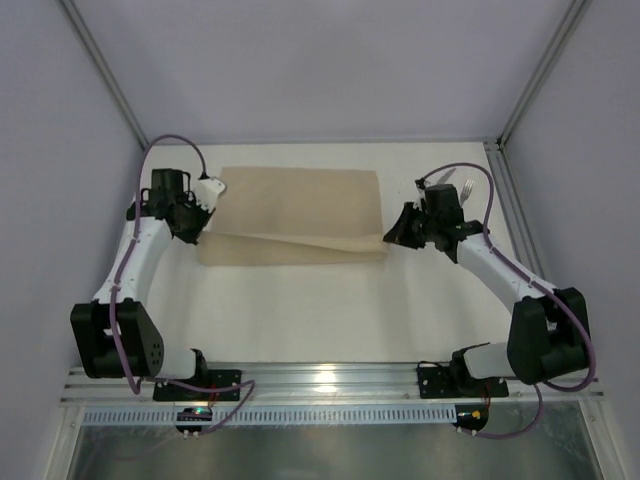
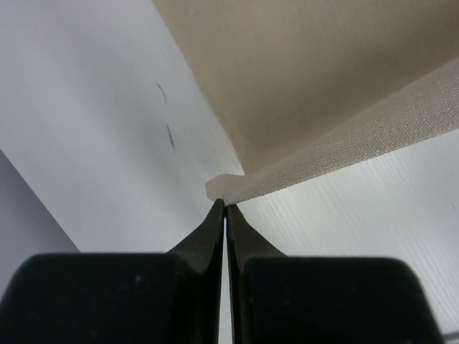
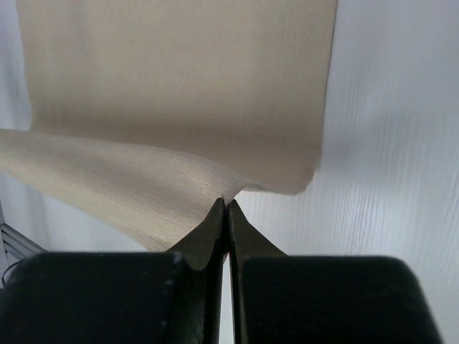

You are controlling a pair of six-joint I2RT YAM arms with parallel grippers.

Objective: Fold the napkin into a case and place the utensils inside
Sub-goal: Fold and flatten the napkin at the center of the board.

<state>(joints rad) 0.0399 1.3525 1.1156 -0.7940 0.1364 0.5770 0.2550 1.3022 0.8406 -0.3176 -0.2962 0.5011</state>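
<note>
The beige napkin (image 1: 298,205) lies spread at the middle of the white table, and its near edge is lifted into a long fold (image 1: 290,245). My left gripper (image 1: 206,230) is shut on the napkin's near left corner; in the left wrist view the cloth (image 2: 323,72) runs from the pinched tips (image 2: 226,206). My right gripper (image 1: 392,238) is shut on the near right corner, and its wrist view shows the cloth (image 3: 179,86) rising from the closed tips (image 3: 228,204). A silvery fork head (image 1: 467,187) shows behind the right arm. A knife blade shows beside it.
Grey walls with metal corner posts (image 1: 105,75) enclose the table on three sides. A metal rail (image 1: 330,378) at the near edge carries both arm bases. A strip of bare table (image 1: 320,310) lies between the napkin and the rail.
</note>
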